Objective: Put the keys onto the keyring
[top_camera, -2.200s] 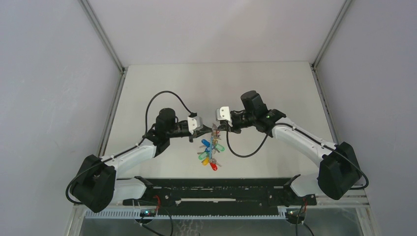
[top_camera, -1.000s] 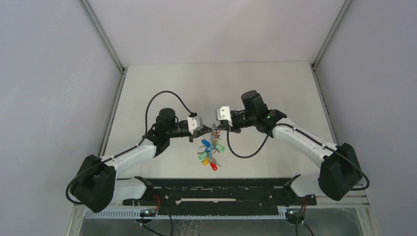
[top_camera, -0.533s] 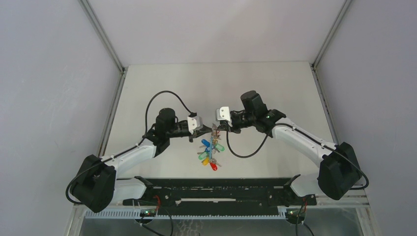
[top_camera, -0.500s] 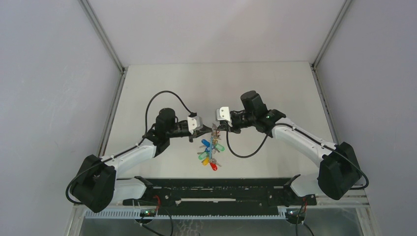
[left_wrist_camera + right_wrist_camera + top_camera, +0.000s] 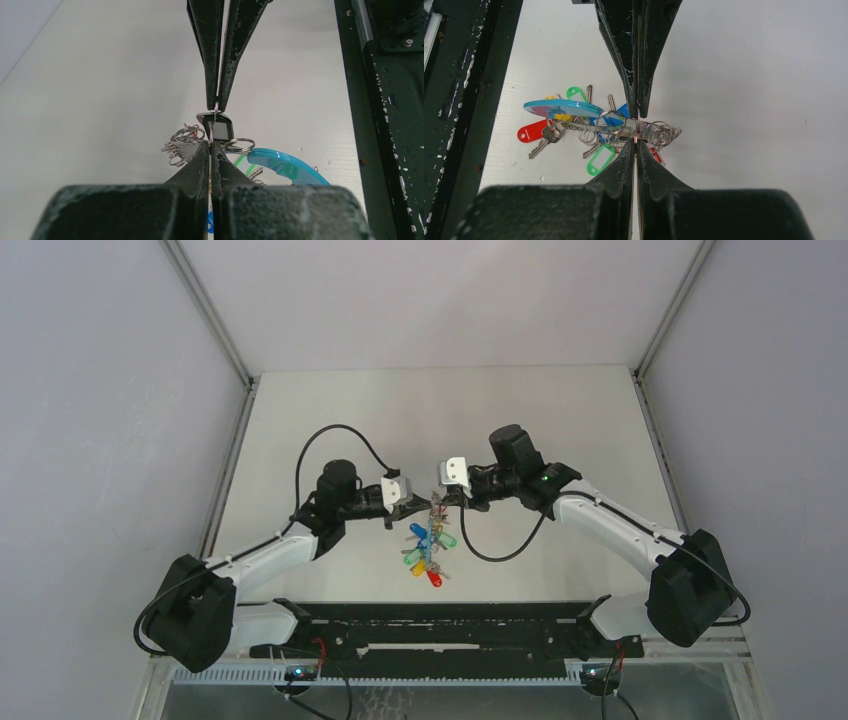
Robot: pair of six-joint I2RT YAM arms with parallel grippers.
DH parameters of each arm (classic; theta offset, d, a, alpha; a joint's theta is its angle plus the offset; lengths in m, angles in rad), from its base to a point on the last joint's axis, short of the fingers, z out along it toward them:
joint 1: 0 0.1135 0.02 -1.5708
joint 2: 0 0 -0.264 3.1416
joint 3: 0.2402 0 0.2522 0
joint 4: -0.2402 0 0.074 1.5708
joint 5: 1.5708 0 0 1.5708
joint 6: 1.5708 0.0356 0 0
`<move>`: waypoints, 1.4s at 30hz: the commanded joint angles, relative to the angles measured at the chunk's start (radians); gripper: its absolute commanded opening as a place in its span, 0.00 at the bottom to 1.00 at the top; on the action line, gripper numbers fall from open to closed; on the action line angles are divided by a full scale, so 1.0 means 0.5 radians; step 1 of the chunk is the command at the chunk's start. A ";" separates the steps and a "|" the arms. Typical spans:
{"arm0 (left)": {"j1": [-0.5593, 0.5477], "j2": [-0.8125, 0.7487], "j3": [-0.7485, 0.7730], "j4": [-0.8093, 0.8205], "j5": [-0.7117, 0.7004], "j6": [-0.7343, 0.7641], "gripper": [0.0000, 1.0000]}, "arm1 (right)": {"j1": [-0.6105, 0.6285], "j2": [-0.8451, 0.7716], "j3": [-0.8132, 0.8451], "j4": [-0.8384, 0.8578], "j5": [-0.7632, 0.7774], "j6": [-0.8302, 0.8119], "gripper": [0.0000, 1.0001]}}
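On your white, grey-walled worktop (image 5: 330, 410), left fingers (image 5: 425, 504) and right fingers (image 5: 440, 500) stay pinched shut on a wire ring (image 5: 637, 125) among the keys (image 5: 425, 545).

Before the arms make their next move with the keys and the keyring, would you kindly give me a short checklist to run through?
1. The left gripper is shut on the thin wire ring: ok.
2. The right gripper is shut on that same ring, tip to tip with the left: ok.
3. The keyring is in view beside the pinch: ok.
4. The thin wire ring is pried open enough for threading: cannot tell.
5. All the keys are already on the keyring: cannot tell.
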 commanded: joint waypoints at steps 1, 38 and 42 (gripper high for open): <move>0.007 0.000 0.071 0.155 0.027 -0.014 0.00 | 0.000 -0.084 0.013 0.088 -0.021 0.022 0.00; 0.010 -0.027 0.063 0.175 0.024 -0.033 0.00 | 0.016 -0.015 0.045 0.057 -0.007 0.025 0.00; 0.011 -0.025 0.050 0.220 0.041 -0.060 0.00 | 0.022 0.004 0.056 0.044 0.005 0.008 0.00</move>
